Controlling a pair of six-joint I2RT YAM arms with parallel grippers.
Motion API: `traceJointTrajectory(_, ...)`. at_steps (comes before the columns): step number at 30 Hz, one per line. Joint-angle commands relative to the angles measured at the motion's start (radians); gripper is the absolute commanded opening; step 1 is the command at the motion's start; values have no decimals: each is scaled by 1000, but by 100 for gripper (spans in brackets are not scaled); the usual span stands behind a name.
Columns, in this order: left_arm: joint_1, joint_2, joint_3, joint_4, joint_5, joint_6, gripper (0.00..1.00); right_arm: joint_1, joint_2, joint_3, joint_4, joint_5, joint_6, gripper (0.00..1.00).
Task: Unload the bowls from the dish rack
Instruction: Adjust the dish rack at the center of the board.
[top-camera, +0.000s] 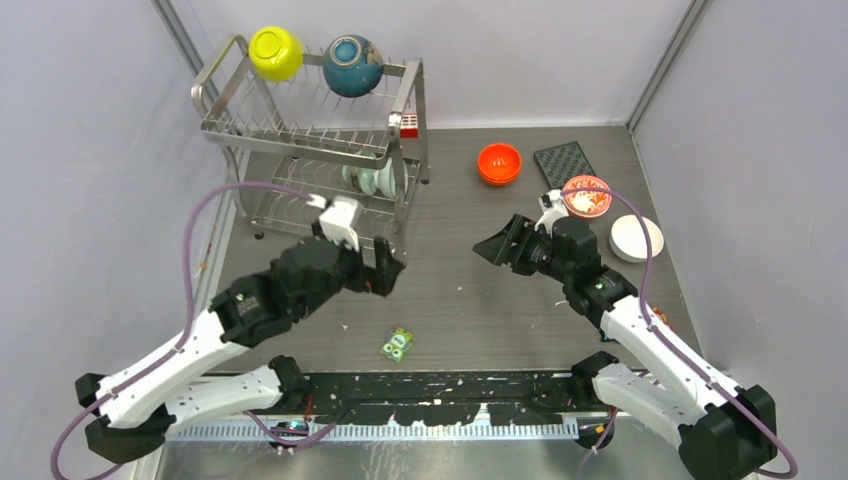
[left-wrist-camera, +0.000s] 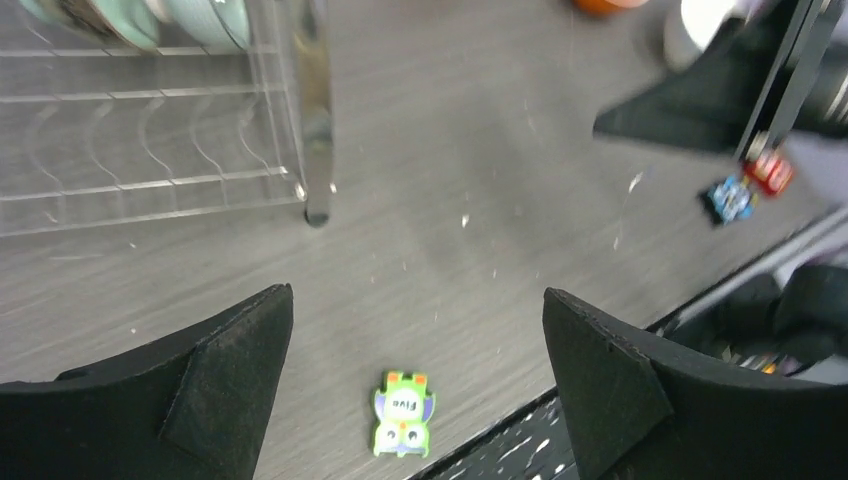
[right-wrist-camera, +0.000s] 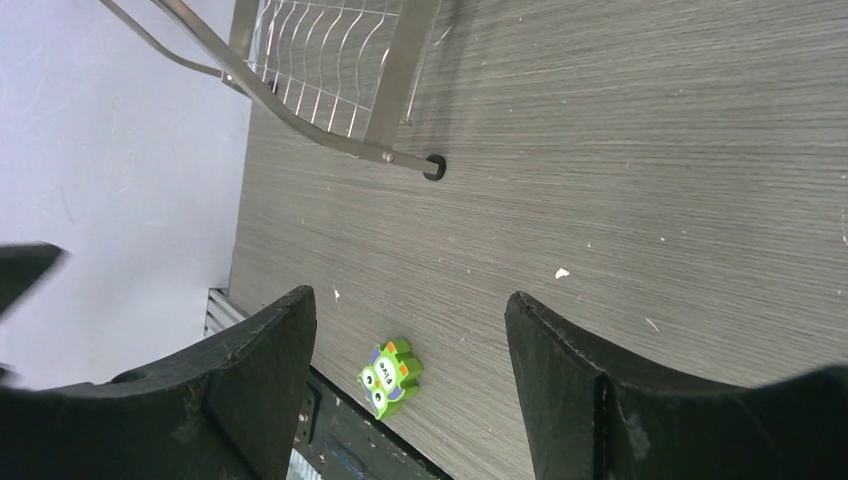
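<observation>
Seen from above, with twelve o'clock at the far wall, a grey wood-grain table carries everything.

The left arm stretches from the near left corner toward one o'clock, elbow low. Its left tool hangs over the table just in front of the rack's right front leg. The jaws are spread wide and hold nothing. In the wrist view a small green toy block lies on the table below them.

The dish rack stands at ten o'clock, its long axis running from nine to three. On the top tier a yellow-green bowl and a teal-blue bowl stand on edge side by side. On the lower tier, at the right end, pale green bowls stand on edge; I cannot tell how many. A red-white block is clipped to the rack's right end.

The right arm rises from the near right corner toward eleven o'clock. Its right tool points toward nine o'clock, jaws apart and empty.

At one to two o'clock, on the table, sit an orange bowl, a dark mat, a flowered bowl and a white bowl. The orange and flowered bowls sit mouth up.
</observation>
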Motion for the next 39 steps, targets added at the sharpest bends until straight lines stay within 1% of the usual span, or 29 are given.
traceJointTrajectory(1,-102,-34,-168,173,-12,31,98,6,18,8,72,-8,-11,73)
traceJointTrajectory(4,-113,-14,-278,372,-49,138,99,5,17,9,70,5,-2,73)
traceJointTrajectory(7,-111,7,-390,647,-75,286,100,5,-14,10,36,32,-7,73)
traceJointTrajectory(8,-98,23,-415,732,-89,330,100,5,-28,11,20,41,-14,73)
traceJointTrajectory(9,-76,45,-426,784,-92,352,100,6,-43,13,2,49,-23,73)
traceJointTrajectory(11,-4,92,-430,838,-51,345,100,5,-71,15,-36,67,-42,73)
traceJointTrajectory(13,47,138,-450,909,-40,313,98,5,-96,11,-60,83,-56,73)
traceJointTrajectory(15,63,177,-485,1034,-31,312,96,5,-121,5,-72,91,-63,73)
traceJointTrajectory(17,64,217,-506,1120,-33,319,93,6,-131,3,-78,94,-66,73)
traceJointTrajectory(22,81,339,-477,1164,-80,317,86,6,-130,12,-84,87,-70,73)
traceJointTrajectory(25,90,385,-467,1193,-120,309,80,5,-129,16,-85,86,-69,73)
traceJointTrajectory(28,97,422,-456,1203,-161,308,72,6,-135,12,-85,90,-66,73)
traceJointTrajectory(35,105,490,-452,1270,-202,327,51,5,-135,21,-87,94,-65,73)
traceJointTrajectory(37,105,500,-455,1276,-230,326,49,6,-134,26,-90,96,-64,73)
traceJointTrajectory(38,105,502,-457,1277,-247,321,50,5,-133,28,-91,98,-64,73)
traceJointTrajectory(39,105,502,-460,1277,-269,315,54,6,-132,30,-91,98,-64,73)
